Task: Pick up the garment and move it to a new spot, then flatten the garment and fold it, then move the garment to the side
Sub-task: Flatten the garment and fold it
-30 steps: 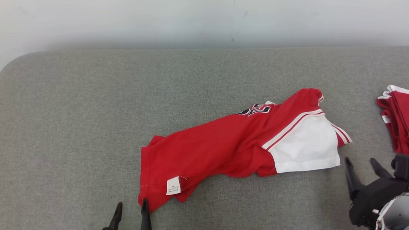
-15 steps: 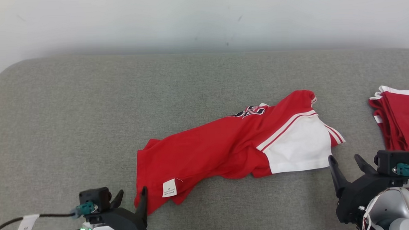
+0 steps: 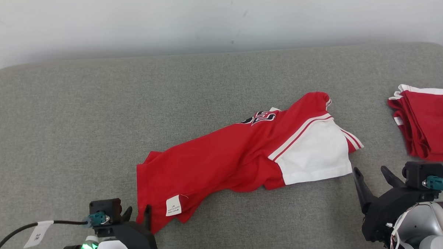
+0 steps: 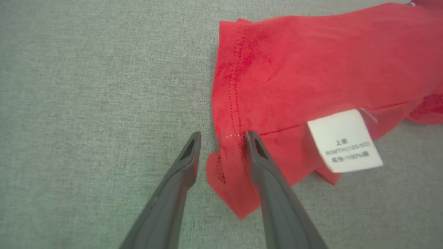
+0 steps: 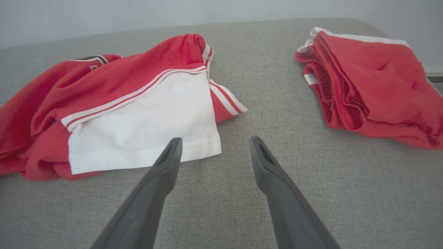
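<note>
Red-and-white garment (image 3: 226, 161) lies crumpled mid-frame on grey surface (image 3: 77, 118), both claws spread.
Left claw (image 4: 223, 135) lower left straddles hem corner, one finger over fabric; right claw (image 3: 369, 171) lower right, just beside white sleeve; folded red pile (image 3: 428, 124) at right edge.

The right end effector (image 5: 215, 139) is holding nothing, and its two dark fingers (image 5: 162, 169) are standing wide apart, one tip showing in front of the white sleeve's (image 5: 148, 124) hem and the other in front of the bare grey bench (image 5: 270, 86). The red garment (image 5: 114, 79) is lying crumpled at the left of the view. A folded pile of red clothes (image 5: 373, 86) is sitting well apart from it at the right.
</note>
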`<state>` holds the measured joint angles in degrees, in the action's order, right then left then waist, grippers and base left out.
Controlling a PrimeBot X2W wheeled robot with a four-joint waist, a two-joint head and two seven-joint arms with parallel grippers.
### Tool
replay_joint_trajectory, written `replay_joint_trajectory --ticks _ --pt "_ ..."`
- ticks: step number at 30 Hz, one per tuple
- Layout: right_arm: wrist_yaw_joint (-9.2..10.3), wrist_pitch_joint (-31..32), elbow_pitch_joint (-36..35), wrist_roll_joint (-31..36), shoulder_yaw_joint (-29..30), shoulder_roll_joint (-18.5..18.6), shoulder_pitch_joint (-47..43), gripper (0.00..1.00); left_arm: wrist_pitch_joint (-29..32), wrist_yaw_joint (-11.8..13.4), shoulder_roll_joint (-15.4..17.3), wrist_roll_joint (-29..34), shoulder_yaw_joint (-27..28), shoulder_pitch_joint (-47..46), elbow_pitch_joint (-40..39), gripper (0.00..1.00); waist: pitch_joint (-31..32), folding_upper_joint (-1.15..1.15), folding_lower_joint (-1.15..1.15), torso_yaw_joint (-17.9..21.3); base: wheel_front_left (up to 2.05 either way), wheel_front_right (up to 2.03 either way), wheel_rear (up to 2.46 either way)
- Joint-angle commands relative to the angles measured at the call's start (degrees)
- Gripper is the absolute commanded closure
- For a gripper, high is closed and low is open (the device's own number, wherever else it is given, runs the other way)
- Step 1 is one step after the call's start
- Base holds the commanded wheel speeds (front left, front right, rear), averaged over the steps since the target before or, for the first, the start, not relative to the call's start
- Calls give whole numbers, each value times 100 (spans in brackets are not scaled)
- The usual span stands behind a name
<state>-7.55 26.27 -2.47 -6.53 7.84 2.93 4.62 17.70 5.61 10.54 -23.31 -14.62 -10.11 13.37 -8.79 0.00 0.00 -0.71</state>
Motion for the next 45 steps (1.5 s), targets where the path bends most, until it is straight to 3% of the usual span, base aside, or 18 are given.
replay_joint_trajectory --ticks 1,10,14,17,26,38,41,45 --pt "13 12 8 -32 -24 -7 16 0 -21 38 40 50 0 -82 33 32 -25 0 0 21 0 0 0" --pt "13 31 -15 -45 -28 -7 59 0 99 33 56 59 -92 -197 170 40 -98 0 0 34 0 0 0" --pt "13 36 -25 -37 -36 -8 98 0 147 14 77 129 -174 -290 234 62 -142 0 0 33 0 0 0" --pt "13 54 -26 -39 -43 -8 107 0 170 10 85 160 -239 -352 279 100 -168 0 0 35 0 0 0" --pt "13 487 467 463 104 -8 461 0 8 36 71 124 -282 -355 202 100 -301 0 0 13 0 0 0" --pt "13 581 1609 452 127 -6 1175 0 -170 12 34 74 -326 -471 236 100 -455 0 0 -125 0 0 0" --pt "14 509 1828 484 142 -7 1278 17 -234 -7 30 60 -336 -492 236 100 -472 0 0 -140 0 0 0" --pt "14 351 1983 541 109 -8 1375 19 -294 -4 29 46 -340 -523 247 100 -486 0 0 -133 0 0 0"
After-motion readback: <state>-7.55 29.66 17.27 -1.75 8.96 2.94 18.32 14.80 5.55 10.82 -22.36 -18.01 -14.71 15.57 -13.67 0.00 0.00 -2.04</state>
